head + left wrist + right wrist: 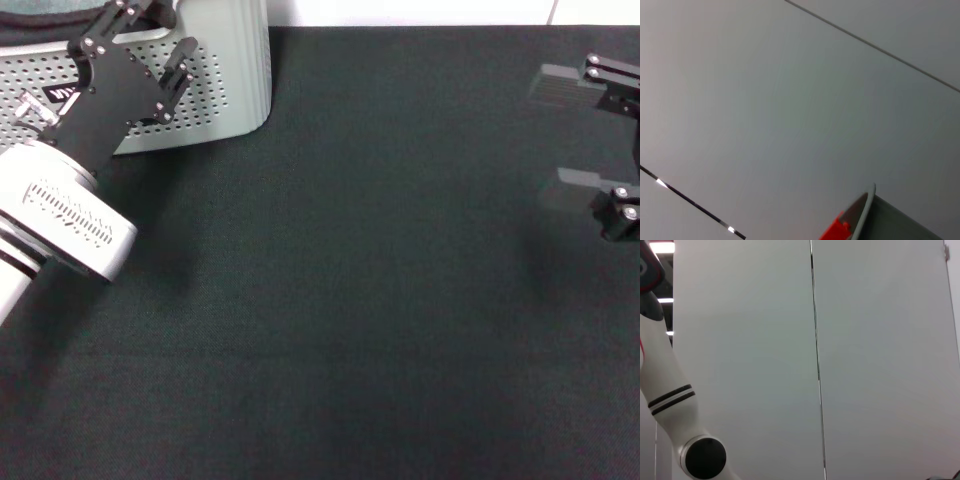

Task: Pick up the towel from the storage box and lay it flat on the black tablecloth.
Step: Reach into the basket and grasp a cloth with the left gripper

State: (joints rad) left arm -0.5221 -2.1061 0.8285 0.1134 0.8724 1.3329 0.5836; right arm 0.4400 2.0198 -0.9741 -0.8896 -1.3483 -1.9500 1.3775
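Box (215,90) sits at the far left corner of the black tablecloth (340,300): pale grey plastic, dotted perforated walls, rounded corner, small black label. Left gripper (150,45) is angled over its near wall, fingers spread and holding nothing. Towel isn't clearly visible; judging by the task it's inside the box, just beyond and below those fingers, so its long axis can't be read. Left arm is plainly the nearer one. Cloth is matte, fine-woven. Right gripper (585,140) hangs well apart at the right edge, jaws apart, idle.
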